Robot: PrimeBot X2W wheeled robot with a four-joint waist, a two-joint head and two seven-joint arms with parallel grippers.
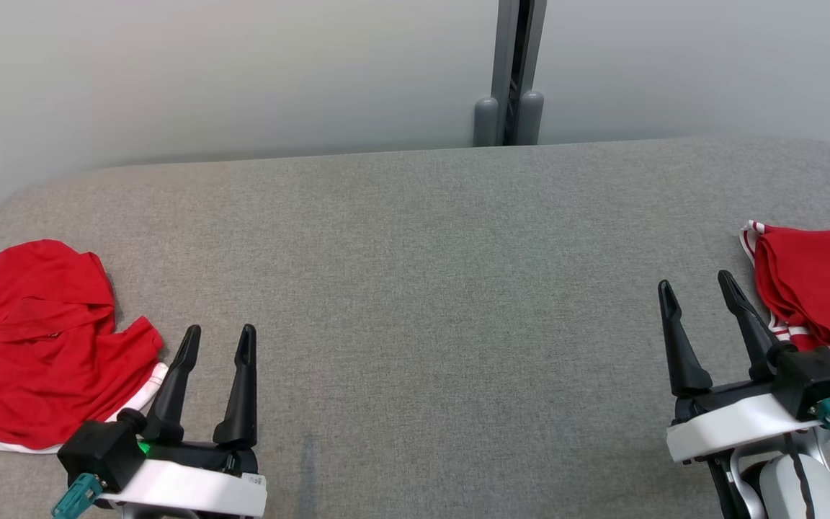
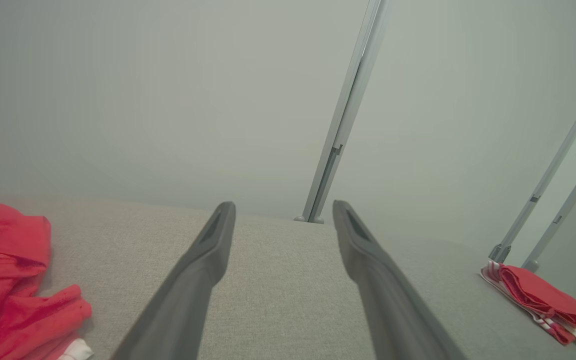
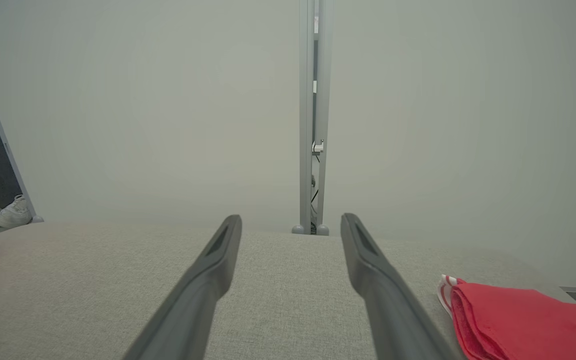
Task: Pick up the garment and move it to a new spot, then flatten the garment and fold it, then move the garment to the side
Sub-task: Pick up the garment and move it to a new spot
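Surface: one grey fabric-covered table (image 1: pixel 422 288) with rounded far corners. Its far edge runs close along a pale wall, where one grey metal post (image 1: pixel 512 72) stands behind the middle of that edge. The whole centre of the table is bare cloth from the far edge to the near edge, giving open room between the two arms.

Left side: the crumpled red garment (image 1: pixel 47 346), with white trim, lies in a bunched heap near the table's left edge. It is loose on the surface and nothing is gripping it.

Right side: a folded red garment (image 1: pixel 818 285) with a red-and-white striped hem lies flat at the right edge, running out of the head view.

Tools: the left gripper (image 1: pixel 220 330) is at the near left with its jaws spread and nothing between them. Its outer finger stands just beside the crumpled garment's white hem; whether they touch cannot be told. The right gripper (image 1: pixel 695 280) is at the near right, likewise released and holding nothing, its outer finger just beside the folded garment's striped edge. In both wrist views, bare table cloth shows between the fingers.

Beyond the table's left end, the right wrist view shows a white shoe (image 3: pixel 13 215) on the floor.

Count: two red garments, two grippers, four fingers, several posts, one shoe.
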